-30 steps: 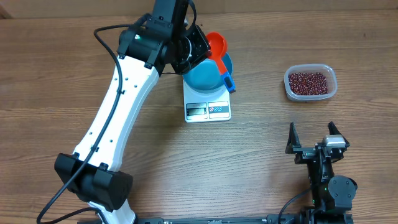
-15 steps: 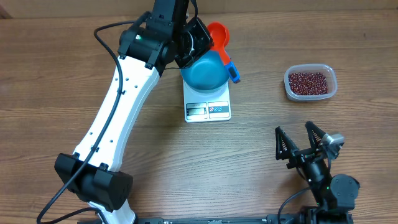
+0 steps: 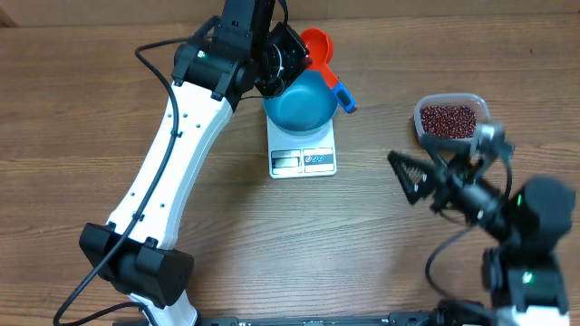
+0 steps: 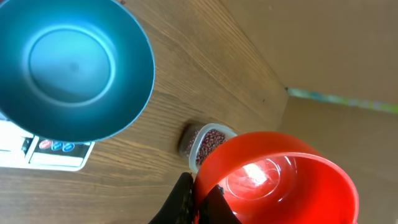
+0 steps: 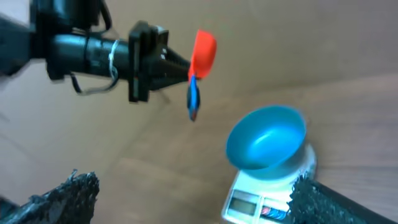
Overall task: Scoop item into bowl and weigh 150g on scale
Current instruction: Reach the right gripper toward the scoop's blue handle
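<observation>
**Empty scoop aloft, beans not yet fetched**

The left jaws are closed on the red scoop, pinching it by the rim of the red cup. The right wrist view shows it held in the air, above and to one side of the bowl, cup uppermost and handle hanging down. The cup looks empty: its inside is bare and shiny. Held on edge like that it could carry nothing, so this reads as a carrying pose, not a pour.

The bowl sits on the scale, covering most of the platform but leaving the display and buttons clear at the near edge. That lets the weight be read as beans go in. The bowl is empty too, its blue floor bare in the left wrist view.

All the beans lie in the clear tub, which stands on the tabletop well apart from the scale, on the right side.

The right jaws stand wide open and hold nothing. They hang above the tabletop between scale and tub, pointing toward the scale. What the right arm is placed to do, I cannot tell.

The task appears barely begun. Whether the next move involves the right jaws I cannot tell.
</observation>
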`<state>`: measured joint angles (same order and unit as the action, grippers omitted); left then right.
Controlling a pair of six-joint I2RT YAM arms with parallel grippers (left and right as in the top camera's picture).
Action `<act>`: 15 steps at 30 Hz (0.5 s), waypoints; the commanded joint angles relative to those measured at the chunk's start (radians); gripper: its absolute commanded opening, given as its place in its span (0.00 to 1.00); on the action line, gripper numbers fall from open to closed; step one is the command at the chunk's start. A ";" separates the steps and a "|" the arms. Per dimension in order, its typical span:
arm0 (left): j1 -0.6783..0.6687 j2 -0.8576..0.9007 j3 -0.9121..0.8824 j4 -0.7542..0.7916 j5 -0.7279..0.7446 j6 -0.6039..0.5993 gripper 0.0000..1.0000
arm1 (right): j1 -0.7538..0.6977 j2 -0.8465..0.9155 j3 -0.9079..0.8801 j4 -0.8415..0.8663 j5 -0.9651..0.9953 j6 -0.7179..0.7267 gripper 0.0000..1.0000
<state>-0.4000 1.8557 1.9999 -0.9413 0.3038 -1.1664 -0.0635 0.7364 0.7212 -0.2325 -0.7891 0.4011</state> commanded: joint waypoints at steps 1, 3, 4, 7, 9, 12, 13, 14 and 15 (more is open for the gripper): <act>-0.011 -0.011 0.016 -0.028 0.012 -0.100 0.04 | 0.003 0.162 0.167 -0.111 -0.121 0.044 1.00; -0.019 -0.011 0.016 -0.053 0.010 -0.122 0.04 | 0.003 0.232 0.219 -0.142 -0.169 0.044 1.00; -0.023 -0.011 0.016 -0.072 0.007 -0.142 0.04 | 0.003 0.274 0.241 -0.140 -0.203 0.044 1.00; -0.036 -0.011 0.016 -0.119 0.001 -0.222 0.05 | 0.003 0.354 0.254 -0.086 -0.234 0.045 1.00; -0.046 -0.011 0.016 -0.146 0.000 -0.247 0.04 | 0.003 0.401 0.254 -0.060 -0.238 0.111 1.00; -0.053 -0.011 0.016 -0.159 0.000 -0.256 0.04 | 0.003 0.455 0.253 -0.059 -0.238 0.222 1.00; -0.054 -0.011 0.016 -0.160 0.000 -0.261 0.04 | 0.004 0.473 0.253 -0.051 -0.238 0.223 1.00; -0.055 -0.011 0.016 -0.166 0.000 -0.278 0.04 | 0.004 0.485 0.253 -0.042 -0.238 0.223 0.99; -0.055 -0.011 0.016 -0.170 0.000 -0.289 0.04 | 0.004 0.491 0.253 -0.035 -0.237 0.223 0.96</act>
<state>-0.4477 1.8557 1.9999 -1.0996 0.3038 -1.3926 -0.0639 1.2114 0.9493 -0.2855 -1.0031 0.5697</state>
